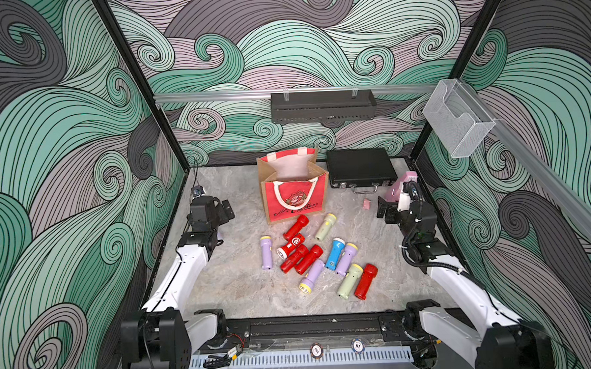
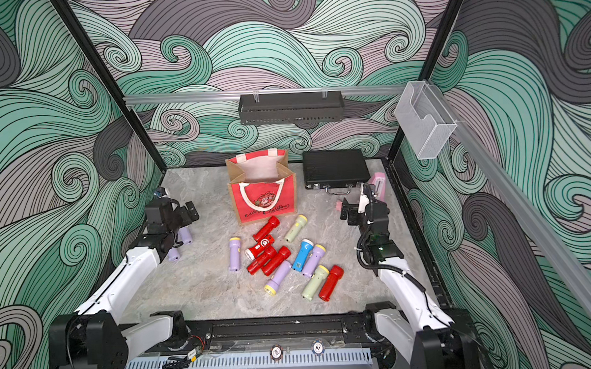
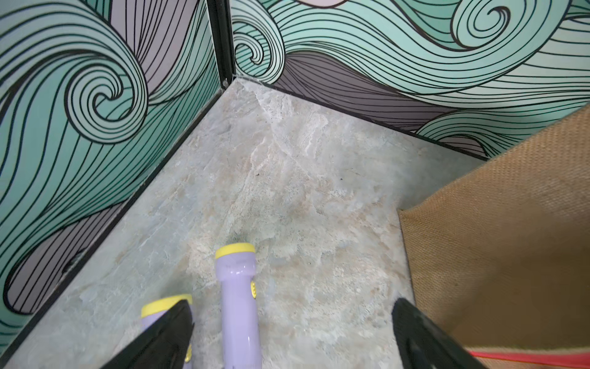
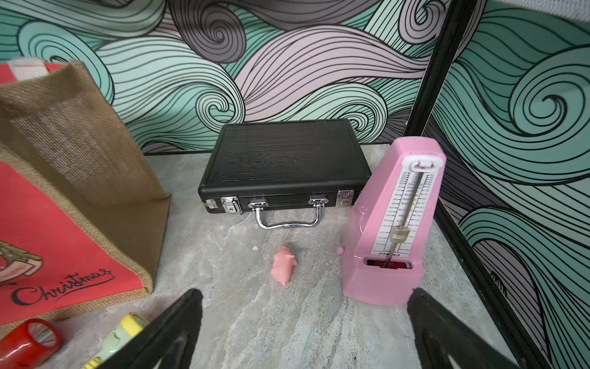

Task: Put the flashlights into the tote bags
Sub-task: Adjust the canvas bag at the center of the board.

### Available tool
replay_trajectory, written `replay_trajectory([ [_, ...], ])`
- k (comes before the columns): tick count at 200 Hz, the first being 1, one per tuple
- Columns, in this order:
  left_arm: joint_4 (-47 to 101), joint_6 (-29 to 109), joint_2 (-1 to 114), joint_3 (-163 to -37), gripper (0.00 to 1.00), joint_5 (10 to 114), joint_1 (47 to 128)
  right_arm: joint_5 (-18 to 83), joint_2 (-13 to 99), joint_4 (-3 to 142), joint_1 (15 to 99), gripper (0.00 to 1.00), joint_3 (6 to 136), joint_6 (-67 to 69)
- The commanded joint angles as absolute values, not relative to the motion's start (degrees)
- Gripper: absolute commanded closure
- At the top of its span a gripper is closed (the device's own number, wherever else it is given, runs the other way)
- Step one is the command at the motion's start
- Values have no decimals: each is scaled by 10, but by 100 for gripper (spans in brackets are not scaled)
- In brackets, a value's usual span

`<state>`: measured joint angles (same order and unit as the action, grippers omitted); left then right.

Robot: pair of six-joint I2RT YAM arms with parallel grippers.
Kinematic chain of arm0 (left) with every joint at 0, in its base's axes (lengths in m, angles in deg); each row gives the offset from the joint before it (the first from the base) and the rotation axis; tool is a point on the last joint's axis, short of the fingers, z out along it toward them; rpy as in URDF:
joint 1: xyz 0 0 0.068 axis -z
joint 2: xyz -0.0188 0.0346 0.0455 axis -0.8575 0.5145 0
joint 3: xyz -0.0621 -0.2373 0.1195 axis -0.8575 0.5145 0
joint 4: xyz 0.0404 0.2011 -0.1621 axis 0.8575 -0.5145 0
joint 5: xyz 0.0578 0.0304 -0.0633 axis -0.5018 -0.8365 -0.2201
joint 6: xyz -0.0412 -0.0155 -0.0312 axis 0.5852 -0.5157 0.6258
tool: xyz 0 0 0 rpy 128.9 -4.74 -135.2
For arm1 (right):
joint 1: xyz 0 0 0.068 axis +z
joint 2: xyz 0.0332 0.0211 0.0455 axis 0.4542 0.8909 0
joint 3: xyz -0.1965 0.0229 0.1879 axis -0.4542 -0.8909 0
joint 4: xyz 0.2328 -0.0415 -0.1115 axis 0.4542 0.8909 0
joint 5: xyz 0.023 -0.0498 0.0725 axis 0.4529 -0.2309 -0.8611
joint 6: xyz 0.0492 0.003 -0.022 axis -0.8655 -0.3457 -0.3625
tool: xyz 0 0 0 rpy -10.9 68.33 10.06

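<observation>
Hovering at nine o'clock over the table (image 1: pixel 236 280), the left gripper (image 3: pixel 293 303) has its jaws spread wide and holds nothing. The right gripper (image 4: pixel 305 291), at three o'clock, is equally spread and empty. The tote bag (image 1: pixel 295 200) stands upright toward twelve o'clock with its mouth gaping and no torch visible inside. Most flashlights (image 1: pixel 309 258) lie loose from the table's centre toward five o'clock, several red ones touching or overlapping. Two lilac flashlights (image 3: pixel 238 303) lie apart at nine o'clock, directly below the left gripper.

Each torch looks like light, hollow, hard plastic, and the gloss suggests a slippery surface. The round barrels will probably roll if nudged from the side. The best hold is likely across the straight barrel just behind the flared head, so the flare checks any slide. The bag is soft jute and seems easy to push over or fold, so dropping torches in from above, clear of its rim, looks safest.
</observation>
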<state>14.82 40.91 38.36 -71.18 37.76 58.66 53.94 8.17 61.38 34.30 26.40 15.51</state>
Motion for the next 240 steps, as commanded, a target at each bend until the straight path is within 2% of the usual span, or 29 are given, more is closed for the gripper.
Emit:
replay_trajectory([
  [1, -31, 490, 369, -757, 1, 411, 584, 587, 37, 750, 359, 0, 299, 104],
  [43, -178, 557, 344, -810, 1, 435, 589, 615, 5, 942, 385, 0, 393, 16],
  [88, -304, 569, 324, -864, 1, 483, 593, 607, 67, 1115, 406, 0, 525, -16],
  [125, -406, 588, 326, -926, 1, 512, 619, 553, 112, 1168, 417, 0, 604, -10],
  [188, -538, 683, 371, -1079, 1, 490, 749, 453, 155, 1279, 426, 0, 691, 4],
  [240, -546, 761, 407, -1147, 1, 476, 838, 410, 169, 1319, 464, 0, 719, -13],
])
